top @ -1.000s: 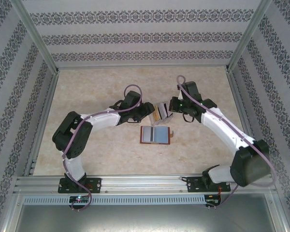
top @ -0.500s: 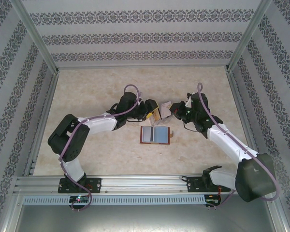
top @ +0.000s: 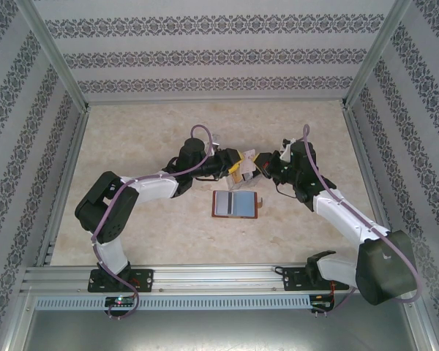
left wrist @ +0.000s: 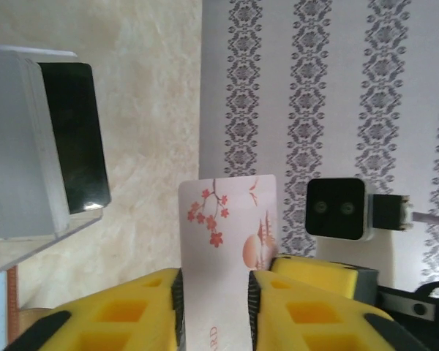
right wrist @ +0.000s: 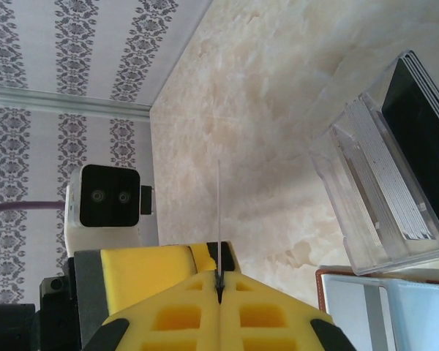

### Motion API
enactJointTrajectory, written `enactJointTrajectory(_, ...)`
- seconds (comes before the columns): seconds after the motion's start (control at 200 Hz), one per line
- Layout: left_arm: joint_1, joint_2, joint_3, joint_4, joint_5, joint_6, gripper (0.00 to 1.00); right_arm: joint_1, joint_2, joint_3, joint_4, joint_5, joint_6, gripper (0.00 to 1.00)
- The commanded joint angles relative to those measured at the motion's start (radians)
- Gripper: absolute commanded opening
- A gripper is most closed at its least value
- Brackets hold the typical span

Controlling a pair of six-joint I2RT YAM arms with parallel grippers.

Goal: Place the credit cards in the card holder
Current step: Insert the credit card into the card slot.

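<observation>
Beige marbled table [top: 146, 131], patterned walls. From above, the open brown card holder [top: 235, 205] lies flat just nearer than the left gripper [top: 233, 167] and right gripper [top: 263, 162], which face each other.

Left wrist: a white credit card [left wrist: 227, 234] with red blossoms and the letters "RD" stands between narrowly parted fingers; whether they grip it I cannot tell. The clear case [left wrist: 14, 146] holds a black card [left wrist: 73, 131].

Right wrist: the jaws are pinched tight on the edge-on card.

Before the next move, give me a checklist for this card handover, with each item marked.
1. Right gripper pinching the blossom-printed card: ok. It is shut on the card, which shows edge-on between its fingers.
2. Left gripper holding that card: cannot tell. The card sits between its fingers, but contact is unclear.
3. Card holder lying open on the table: ok.
4. Free slot in the card holder: cannot tell. Grey and light blue panels show inside.
5. Clear case apart from the held card: ok. It sits down by the card holder.
</observation>
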Motion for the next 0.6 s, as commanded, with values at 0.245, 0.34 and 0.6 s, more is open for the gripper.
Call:
enactJointTrajectory(0.245, 0.011, -0.024, -0.063, 0.099, 0.019, -0.019, 0.00, -0.012, 0.013, -0.029, -0.007, -0.034, -0.016, 0.13)
enactJointTrajectory(0.34, 0.012, -0.047, -0.100, 0.074, 0.008, -0.002, 0.00, -0.012, 0.008, -0.037, -0.068, -0.030, -0.061, 0.26)
enactJointTrajectory(0.6, -0.003, -0.191, -0.203, -0.341, -0.117, 0.223, 0.00, 0.096, 0.080, -0.032, -0.285, 0.128, -0.264, 0.25)
